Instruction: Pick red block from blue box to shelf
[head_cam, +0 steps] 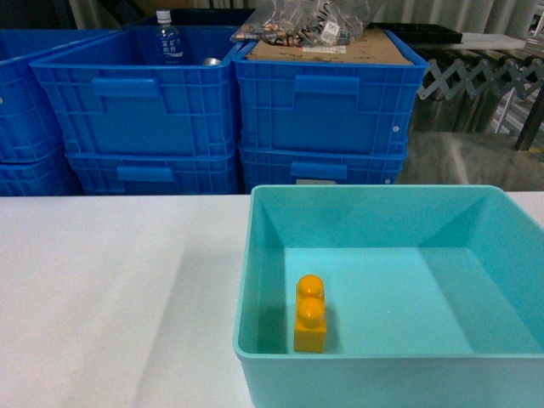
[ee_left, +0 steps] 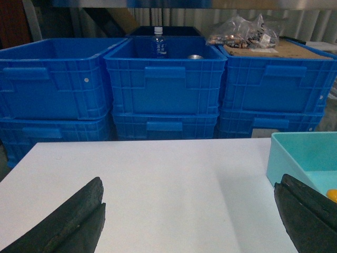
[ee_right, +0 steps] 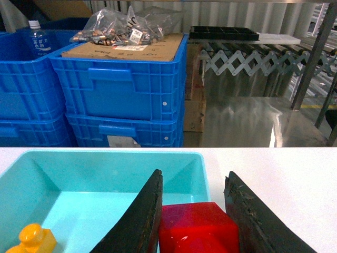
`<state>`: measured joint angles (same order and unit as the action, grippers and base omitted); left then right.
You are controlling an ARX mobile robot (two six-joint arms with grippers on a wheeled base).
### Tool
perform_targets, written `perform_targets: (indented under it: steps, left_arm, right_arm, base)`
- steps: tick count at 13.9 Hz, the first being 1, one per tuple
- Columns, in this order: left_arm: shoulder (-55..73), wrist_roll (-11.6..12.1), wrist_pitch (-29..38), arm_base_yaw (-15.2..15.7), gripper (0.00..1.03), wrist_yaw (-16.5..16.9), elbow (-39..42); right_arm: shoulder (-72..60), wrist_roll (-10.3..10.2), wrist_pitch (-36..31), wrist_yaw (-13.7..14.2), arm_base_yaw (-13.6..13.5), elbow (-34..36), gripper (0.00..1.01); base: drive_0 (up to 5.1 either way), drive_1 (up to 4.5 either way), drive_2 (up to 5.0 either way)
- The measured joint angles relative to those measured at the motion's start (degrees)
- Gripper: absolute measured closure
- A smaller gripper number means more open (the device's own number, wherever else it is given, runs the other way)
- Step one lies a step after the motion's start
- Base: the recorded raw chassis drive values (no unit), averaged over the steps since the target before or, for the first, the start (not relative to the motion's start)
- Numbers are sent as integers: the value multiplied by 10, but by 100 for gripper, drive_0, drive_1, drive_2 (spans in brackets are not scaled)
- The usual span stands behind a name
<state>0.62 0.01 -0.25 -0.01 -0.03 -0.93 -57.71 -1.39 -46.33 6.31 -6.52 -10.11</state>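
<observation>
Claw (ee_right: 194, 211) of right arm clamps red block (ee_right: 197, 229).

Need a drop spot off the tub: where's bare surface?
White table is bare left of the blue box, up to the dark blue crates. Inside the box, floor right of the yellow brick is free. Crate tops are cluttered.
</observation>
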Motion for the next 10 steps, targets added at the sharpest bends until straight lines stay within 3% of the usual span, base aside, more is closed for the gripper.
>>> perform_targets:
  steps: [8, 9, 10]
  left_arm:
    - [0, 0, 0, 0, 5, 0, 0]
    - [0, 0, 0, 0, 5, 0, 0]
    - [0, 0, 0, 0, 5, -1, 0]
  right_arm:
    - [72, 0, 30, -14, 22, 35, 72]
    - [94, 0, 45, -52, 49, 45, 72]
    - [120, 0, 62, -55, 69, 54, 72]
  base:
    - [0, 0, 0]
    - [0, 0, 0]
    - [0, 0, 0]
